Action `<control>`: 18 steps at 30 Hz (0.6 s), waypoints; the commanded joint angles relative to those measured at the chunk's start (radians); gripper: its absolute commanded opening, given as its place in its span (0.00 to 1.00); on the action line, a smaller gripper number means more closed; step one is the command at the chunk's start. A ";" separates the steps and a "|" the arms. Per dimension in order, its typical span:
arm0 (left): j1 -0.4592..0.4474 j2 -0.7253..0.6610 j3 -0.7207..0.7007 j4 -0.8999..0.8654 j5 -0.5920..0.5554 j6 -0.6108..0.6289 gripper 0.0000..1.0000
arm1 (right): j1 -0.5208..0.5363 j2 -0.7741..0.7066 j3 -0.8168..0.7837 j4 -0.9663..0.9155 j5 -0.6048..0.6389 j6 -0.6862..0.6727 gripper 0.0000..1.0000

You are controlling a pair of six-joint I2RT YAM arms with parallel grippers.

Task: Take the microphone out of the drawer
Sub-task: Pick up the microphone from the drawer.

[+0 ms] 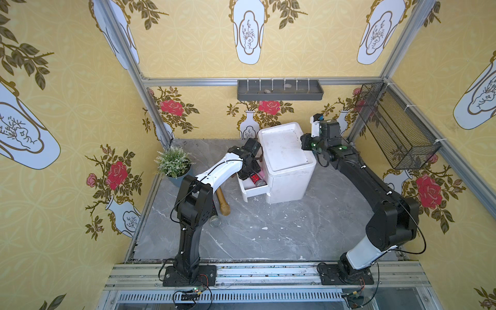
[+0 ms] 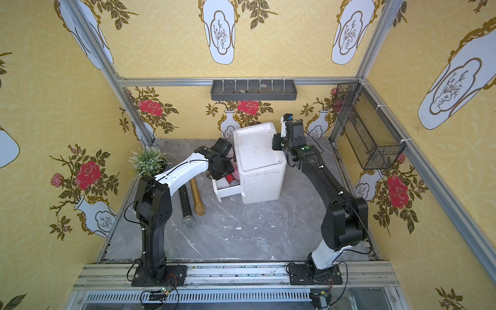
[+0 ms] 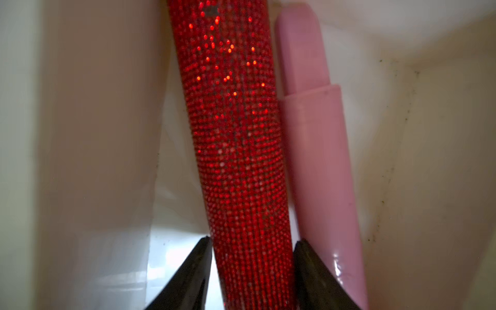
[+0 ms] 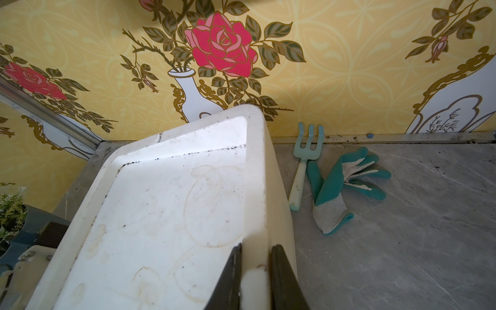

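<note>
1. Plant (image 1: 174, 161) sat well left of the cabinet (image 1: 284, 153), close to the side wall.
2. Black mic (image 2: 185, 204) and gold mic (image 2: 197, 197) lay side by side on the table, left of the cabinet and a bit nearer the front, with their heads pointing forward.
3. Drawer (image 1: 253, 192) stuck out of the cabinet's left side, open. The red mic (image 1: 255, 179) was lying in it, and a pink tube (image 3: 319, 166) lay right alongside, touching it.
4. Left claw (image 3: 251, 241) was down in the drawer with its jaws roughly half apart. It had one of its fingers (image 3: 193, 268) on each side of the red mic's handle, right up against it. Honestly couldn't tell if it was actually squeezing or just touching.
5. Right claw (image 4: 256, 247) was at the cabinet's top right edge, jaws almost closed and pinching the rim.
6. Fork (image 4: 303, 163) and glove (image 4: 341, 188) lay touching each other on the table beside the cabinet, near the back wall.
7. Wire basket (image 1: 397, 128) hung on the side wall, well right of the cabinet.
</note>
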 commanded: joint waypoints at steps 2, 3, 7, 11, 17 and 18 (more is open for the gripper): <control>-0.001 0.024 -0.007 -0.079 -0.028 0.015 0.51 | -0.005 0.021 -0.032 -0.143 -0.015 -0.004 0.01; -0.001 0.024 -0.008 -0.079 -0.030 0.014 0.50 | -0.006 0.021 -0.035 -0.143 -0.015 -0.003 0.01; -0.001 0.013 -0.010 -0.076 -0.037 0.014 0.43 | -0.009 0.020 -0.036 -0.142 -0.017 -0.002 0.01; 0.000 -0.008 -0.002 -0.073 -0.058 0.027 0.35 | -0.009 0.021 -0.036 -0.141 -0.016 -0.001 0.01; -0.001 -0.061 -0.014 -0.062 -0.103 0.053 0.25 | -0.011 0.020 -0.032 -0.144 -0.009 -0.005 0.01; -0.001 -0.072 -0.021 -0.053 -0.105 0.055 0.25 | -0.010 0.020 -0.030 -0.146 -0.009 -0.004 0.01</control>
